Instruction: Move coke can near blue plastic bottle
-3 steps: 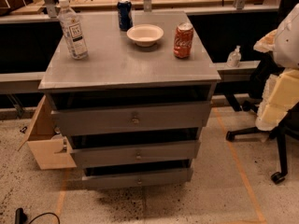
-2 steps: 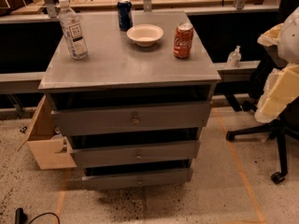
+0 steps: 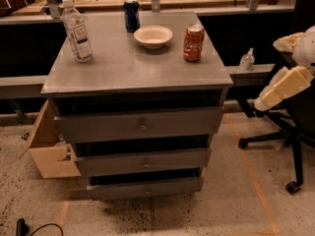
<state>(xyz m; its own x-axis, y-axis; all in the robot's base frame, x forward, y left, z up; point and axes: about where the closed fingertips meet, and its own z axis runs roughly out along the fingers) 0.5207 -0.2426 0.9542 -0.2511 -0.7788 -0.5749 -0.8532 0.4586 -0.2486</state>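
Observation:
The red coke can (image 3: 193, 43) stands upright on the right side of the grey cabinet top (image 3: 128, 68). The blue plastic bottle (image 3: 77, 31), clear with a white cap and white label, stands upright at the far left of the same top, well apart from the can. My gripper (image 3: 281, 88) is the cream-coloured piece at the right edge of the camera view. It hangs beside the cabinet, above the level of its top, to the right of the can and touching nothing.
A dark blue can (image 3: 131, 15) stands at the back of the top and a white bowl (image 3: 153, 36) sits between it and the coke can. The cabinet's three drawers stand slightly open. An office chair (image 3: 290, 146) is at the right, a cardboard box (image 3: 49, 146) at the left.
The cream arm at the right has tilted and swung a little up and leftward. The can, the bottle and the bowl have not moved.

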